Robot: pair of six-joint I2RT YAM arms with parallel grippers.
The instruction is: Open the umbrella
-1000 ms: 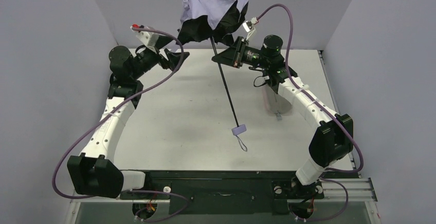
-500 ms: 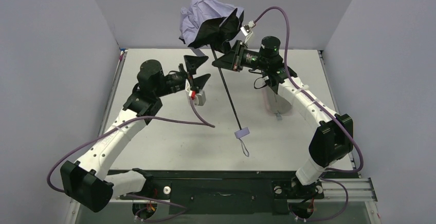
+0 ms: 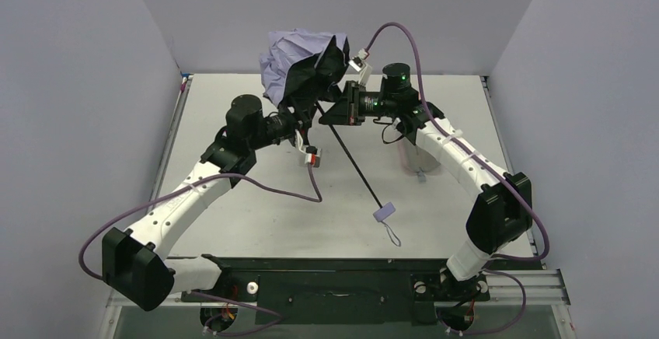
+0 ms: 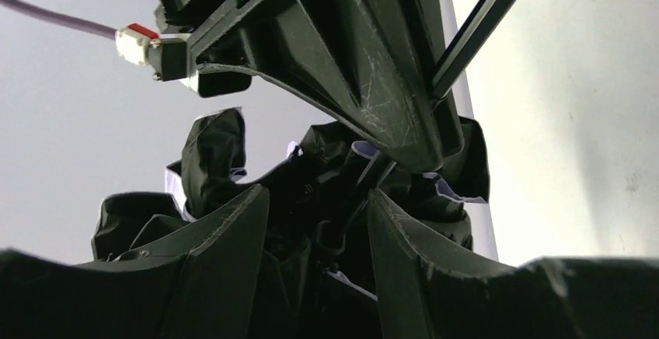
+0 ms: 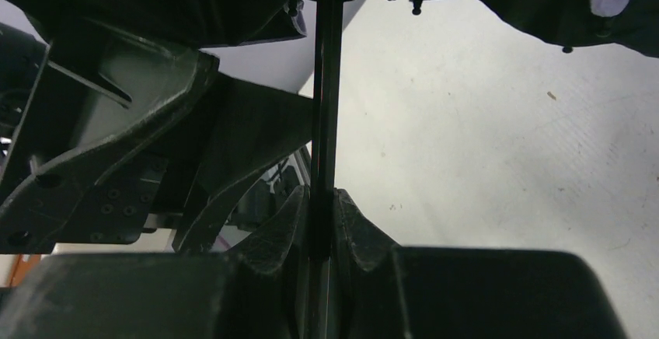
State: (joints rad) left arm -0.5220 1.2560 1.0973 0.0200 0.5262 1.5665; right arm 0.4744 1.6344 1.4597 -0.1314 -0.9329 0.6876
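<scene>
The umbrella is held tilted above the table. Its crumpled lavender canopy [image 3: 289,61] with black lining is up at the back. The thin black shaft [image 3: 353,164] slants down to the lavender handle [image 3: 384,213] and strap loop. My right gripper [image 3: 325,115] is shut on the shaft just below the canopy; the right wrist view shows the shaft [image 5: 327,98] pinched at its gripper [image 5: 320,208]. My left gripper [image 3: 301,124] is open beside it. In the left wrist view its gripper [image 4: 317,211] straddles the black lining [image 4: 214,160] and rib hub under the canopy, not closed on them.
A pale pink case [image 3: 416,160] lies on the white table [image 3: 256,207] under my right forearm. My left arm's purple cable [image 3: 284,187] droops over the table's middle. Grey walls stand on three sides.
My left arm swung in from the back left, and its open gripper now sits under the canopy by the shaft. The right gripper shifted the umbrella left; the handle swung right and nearer.
</scene>
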